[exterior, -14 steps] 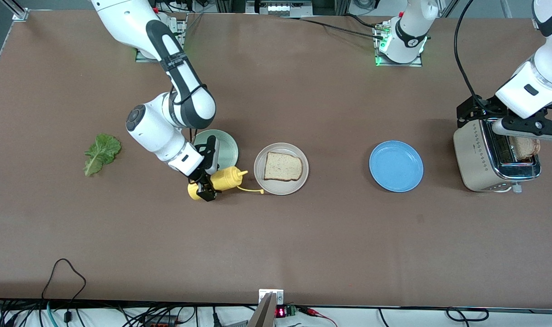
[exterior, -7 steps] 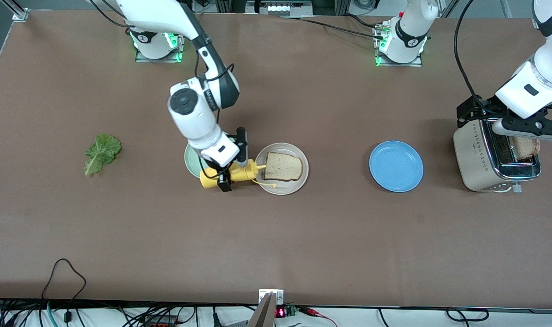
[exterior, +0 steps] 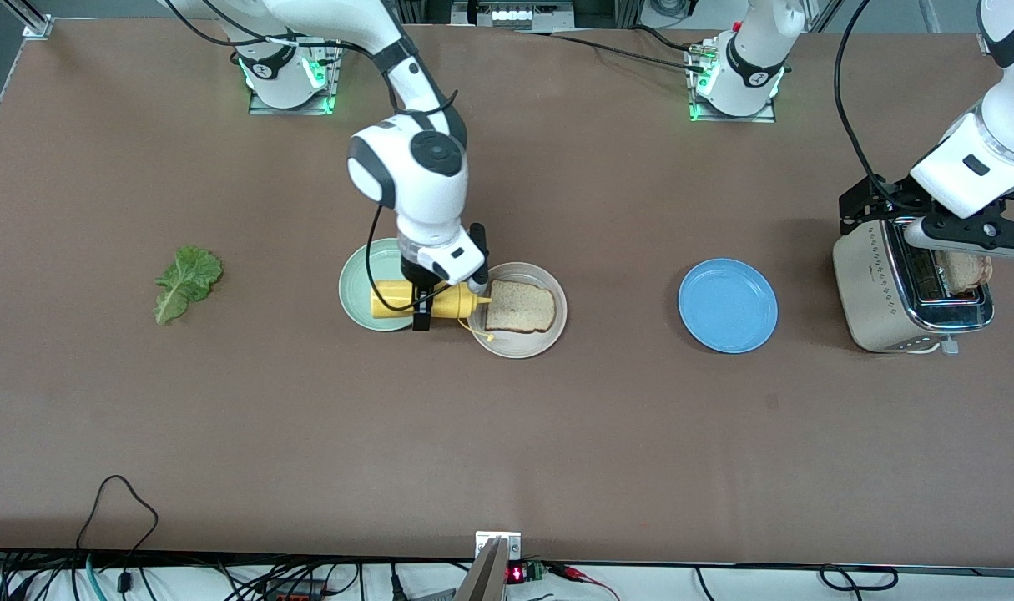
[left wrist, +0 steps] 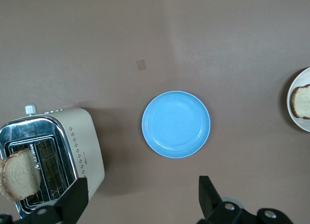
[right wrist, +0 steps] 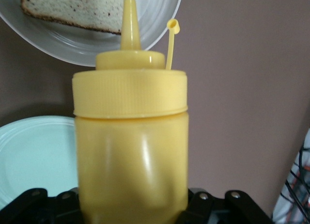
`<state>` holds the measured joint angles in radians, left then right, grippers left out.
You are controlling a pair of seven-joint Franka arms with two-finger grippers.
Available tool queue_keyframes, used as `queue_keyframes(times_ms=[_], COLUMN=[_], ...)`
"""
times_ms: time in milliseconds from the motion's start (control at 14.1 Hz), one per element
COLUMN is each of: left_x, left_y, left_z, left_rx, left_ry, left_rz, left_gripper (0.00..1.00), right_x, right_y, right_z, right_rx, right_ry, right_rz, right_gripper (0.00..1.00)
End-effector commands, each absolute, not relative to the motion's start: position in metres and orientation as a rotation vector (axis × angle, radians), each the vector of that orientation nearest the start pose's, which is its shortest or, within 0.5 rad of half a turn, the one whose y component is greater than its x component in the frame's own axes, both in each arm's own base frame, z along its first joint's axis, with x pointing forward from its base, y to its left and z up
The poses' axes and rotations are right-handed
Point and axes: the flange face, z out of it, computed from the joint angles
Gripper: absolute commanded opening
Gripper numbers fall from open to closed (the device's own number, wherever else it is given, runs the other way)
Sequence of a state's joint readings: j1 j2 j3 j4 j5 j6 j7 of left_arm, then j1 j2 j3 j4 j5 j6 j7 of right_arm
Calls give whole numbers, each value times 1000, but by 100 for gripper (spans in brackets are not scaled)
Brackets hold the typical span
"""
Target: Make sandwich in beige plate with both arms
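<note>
From the front, three plates lie in a row on the brown table (exterior: 557,434): a mint-green plate (exterior: 358,292), the beige plate (exterior: 548,330) just beside it, and a blue plate (exterior: 728,305) well apart toward the left arm's end. One bread slice (exterior: 521,306) lies on the beige plate, and a second slice (exterior: 964,270) stands in the one toaster (exterior: 878,292). A single lettuce leaf (exterior: 186,281) lies at the right arm's end. The right gripper (exterior: 424,302) is clamped around one yellow squeeze bottle (exterior: 390,299), held on its side over the mint-green plate with its nozzle toward the bread. The left gripper (exterior: 970,234) hangs over the toaster. No writing can be read here. In the left wrist view the left gripper (left wrist: 140,202) has its fingers (left wrist: 77,197) spread wide with nothing between them, above the toaster (left wrist: 85,146) with its one slice (left wrist: 19,174); the blue plate (left wrist: 176,124) and an edge of the beige plate (left wrist: 292,115) show too. In the right wrist view the right gripper (right wrist: 133,204) grips the bottle (right wrist: 131,151), whose open cap dangles on a strap; its tip points at the slice (right wrist: 72,6) on the beige plate (right wrist: 155,25), beside the mint-green plate (right wrist: 34,156). The bottle bears no label.
</note>
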<state>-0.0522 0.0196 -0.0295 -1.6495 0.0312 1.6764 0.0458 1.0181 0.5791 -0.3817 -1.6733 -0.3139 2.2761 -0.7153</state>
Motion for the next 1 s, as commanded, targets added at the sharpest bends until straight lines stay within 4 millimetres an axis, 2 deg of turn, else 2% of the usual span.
queue_keyframes(times_ms=[0,213,640,782,924], left_x=[563,563,564,564,564], left_y=[-44,-44,-45,-45,-45], left_z=[590,590,590,590,590], left_rx=[-3115,-3115,-3115,-3115,-3115], left_ry=[187,187,190,190,190], left_rz=[-15,-15,-13,-13,-13], left_gripper=[100,100,100,100,100], right_x=[528,520,520,529,546], right_y=[457,474,476,471,452], right_z=[286,273,273,286,304], right_rx=[1796,1752,1740,1768,1921], right_ry=[1804,1749,1753,1748,1757], right_rz=[-27,-63,-63,-46,-43], right_gripper=[14,14,16,16,16])
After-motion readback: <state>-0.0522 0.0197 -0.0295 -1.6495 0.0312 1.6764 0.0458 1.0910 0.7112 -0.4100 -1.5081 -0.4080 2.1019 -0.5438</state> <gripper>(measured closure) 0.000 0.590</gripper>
